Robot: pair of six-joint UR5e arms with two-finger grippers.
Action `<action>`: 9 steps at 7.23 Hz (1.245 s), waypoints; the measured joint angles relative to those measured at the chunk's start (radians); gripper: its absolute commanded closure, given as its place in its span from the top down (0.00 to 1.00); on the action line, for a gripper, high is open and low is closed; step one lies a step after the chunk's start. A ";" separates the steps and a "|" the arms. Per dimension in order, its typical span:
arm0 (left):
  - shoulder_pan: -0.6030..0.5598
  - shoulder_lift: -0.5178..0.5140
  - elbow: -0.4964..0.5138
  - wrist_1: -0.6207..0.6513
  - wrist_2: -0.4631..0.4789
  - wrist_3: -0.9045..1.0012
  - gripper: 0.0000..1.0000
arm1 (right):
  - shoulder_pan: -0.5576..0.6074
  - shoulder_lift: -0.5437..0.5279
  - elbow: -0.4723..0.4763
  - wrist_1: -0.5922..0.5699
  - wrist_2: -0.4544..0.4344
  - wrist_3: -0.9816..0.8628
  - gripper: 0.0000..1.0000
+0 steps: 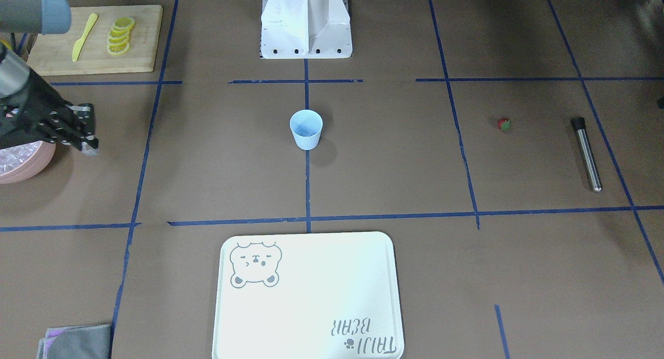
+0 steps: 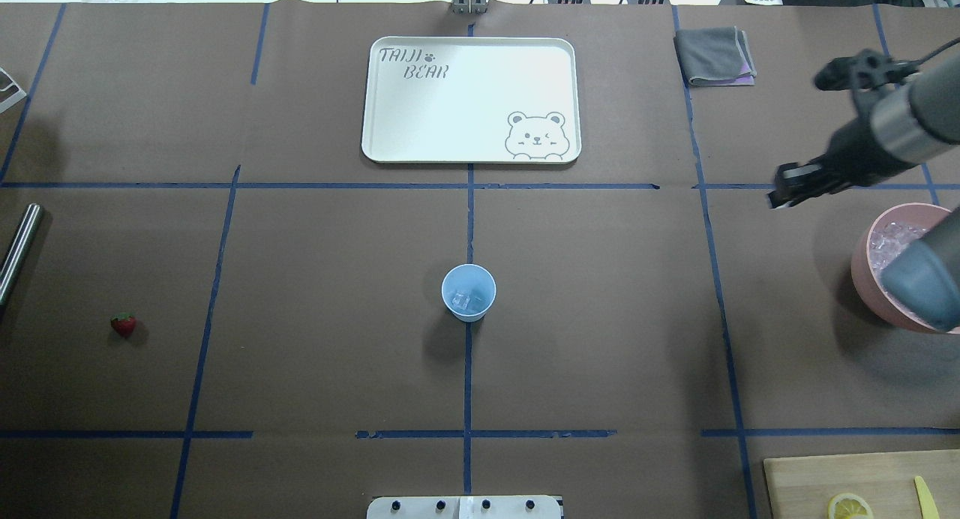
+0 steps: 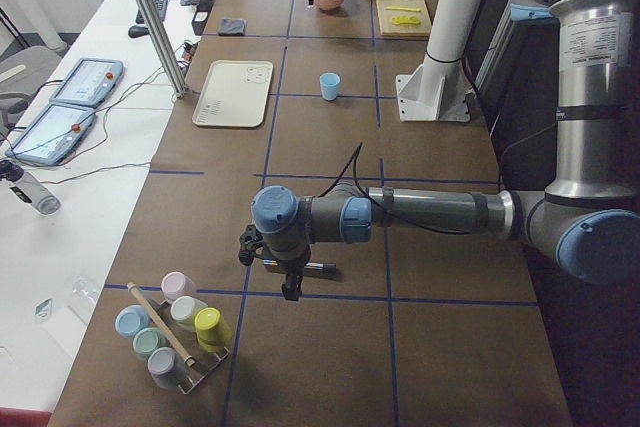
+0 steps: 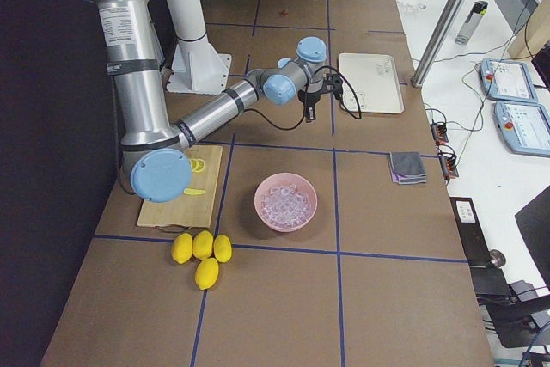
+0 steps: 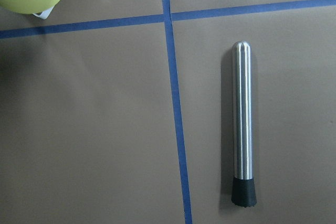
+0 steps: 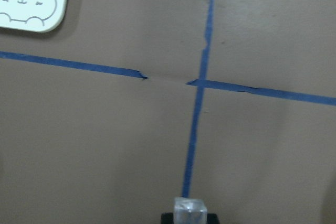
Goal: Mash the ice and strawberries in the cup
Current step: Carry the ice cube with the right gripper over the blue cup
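front view: right tool (image 1: 87, 141) hangs over the bench (image 1: 218, 182) just beside the pink bowl (image 1: 31, 167), jaws near closed on sth small & clear. cup (image 1: 306, 129) stands upright at bench centre on the tape line, prob so both arms can reach it. strawberry (image 1: 504, 124) & metal muddler (image 1: 586, 152) lie apart on the left arm's side, untouched.

overhead: some ice (image 2: 466, 300) already in the cup, more heaped in the bowl. right tool sits just off the bowl's rim, well apart from the cup.

left side view: left tool (image 3: 290, 285) points down over the muddler, near a rack of coloured cups (image 3: 175, 332). can't tell if open or closed.

right side view: bowl full of ice, lemons (image 4: 199, 255) near it. ice cube in grip, hard to see from here.

left wrist: muddler lies flat below the cam, looks lined up for a pick. no fingers show.

right wrist: ice cube (image 6: 189, 211) pinched at the tips, i'd guess for dropping in the cup.
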 measured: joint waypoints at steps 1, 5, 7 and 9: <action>0.001 0.000 0.000 0.000 0.000 0.000 1.00 | -0.080 0.112 -0.005 -0.095 -0.060 0.085 0.01; 0.009 0.000 0.000 0.000 0.000 -0.001 1.00 | -0.320 0.522 -0.202 -0.230 -0.257 0.449 0.01; 0.014 0.000 0.001 -0.001 0.000 -0.001 1.00 | -0.402 0.600 -0.260 -0.232 -0.333 0.546 0.02; 0.018 0.000 0.001 -0.001 0.000 -0.001 1.00 | -0.429 0.609 -0.281 -0.232 -0.357 0.566 0.04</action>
